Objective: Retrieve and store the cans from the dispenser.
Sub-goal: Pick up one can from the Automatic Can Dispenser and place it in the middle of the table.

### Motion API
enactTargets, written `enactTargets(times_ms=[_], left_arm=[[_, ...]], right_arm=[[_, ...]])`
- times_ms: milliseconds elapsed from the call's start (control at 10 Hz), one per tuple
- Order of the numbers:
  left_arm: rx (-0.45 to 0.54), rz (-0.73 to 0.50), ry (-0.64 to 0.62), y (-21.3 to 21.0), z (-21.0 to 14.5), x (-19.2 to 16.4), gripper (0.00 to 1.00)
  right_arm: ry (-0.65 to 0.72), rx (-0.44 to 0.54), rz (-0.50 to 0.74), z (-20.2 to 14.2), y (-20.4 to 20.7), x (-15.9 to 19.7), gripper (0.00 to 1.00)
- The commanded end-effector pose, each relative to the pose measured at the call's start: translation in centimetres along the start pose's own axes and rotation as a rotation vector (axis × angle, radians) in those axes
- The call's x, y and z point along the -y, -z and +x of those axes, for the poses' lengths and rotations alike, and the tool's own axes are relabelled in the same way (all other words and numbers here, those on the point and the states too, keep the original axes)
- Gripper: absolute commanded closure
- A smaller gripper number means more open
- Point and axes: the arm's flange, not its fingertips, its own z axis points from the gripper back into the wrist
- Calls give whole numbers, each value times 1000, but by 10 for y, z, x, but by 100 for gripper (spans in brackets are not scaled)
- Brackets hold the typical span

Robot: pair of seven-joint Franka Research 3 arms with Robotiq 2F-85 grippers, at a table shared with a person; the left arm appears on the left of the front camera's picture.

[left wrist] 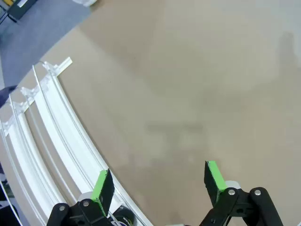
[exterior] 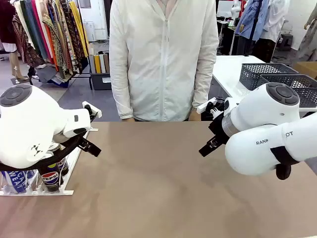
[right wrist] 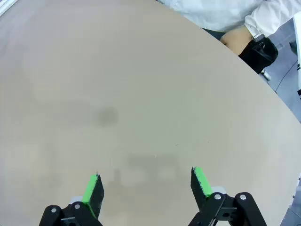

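The dispenser (exterior: 67, 190), a flat white rack of lanes, lies at the table's left edge, partly behind my left arm. At its near end stand a blue can (exterior: 17, 181) and a dark Pepsi can (exterior: 51, 179). My left gripper (exterior: 93, 148) hangs just right of the rack, above the table. In the left wrist view the left gripper (left wrist: 158, 181) is open over bare tabletop, with the dispenser's curved lanes (left wrist: 51, 127) to its left and a can's top (left wrist: 123, 216) at the bottom edge. My right gripper (exterior: 205, 148) is open above the table's right half and holds nothing (right wrist: 146, 186).
A person in a white jacket (exterior: 163, 54) stands at the far edge, with a hand (right wrist: 237, 35) at the table's rim. Dark grey lattice baskets (exterior: 277, 74) sit on a white table at the back right. The brown tabletop (exterior: 158, 188) stretches between my arms.
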Motion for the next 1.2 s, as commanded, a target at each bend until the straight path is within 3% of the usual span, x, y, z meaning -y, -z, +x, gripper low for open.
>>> enactTargets(times_ms=[0,1100], left_arm=[[1,0,0,0,0,0,0],[1,0,0,0,0,0,0]], right_arm=[[0,0,0,0,0,0,0],[0,0,0,0,0,0,0]])
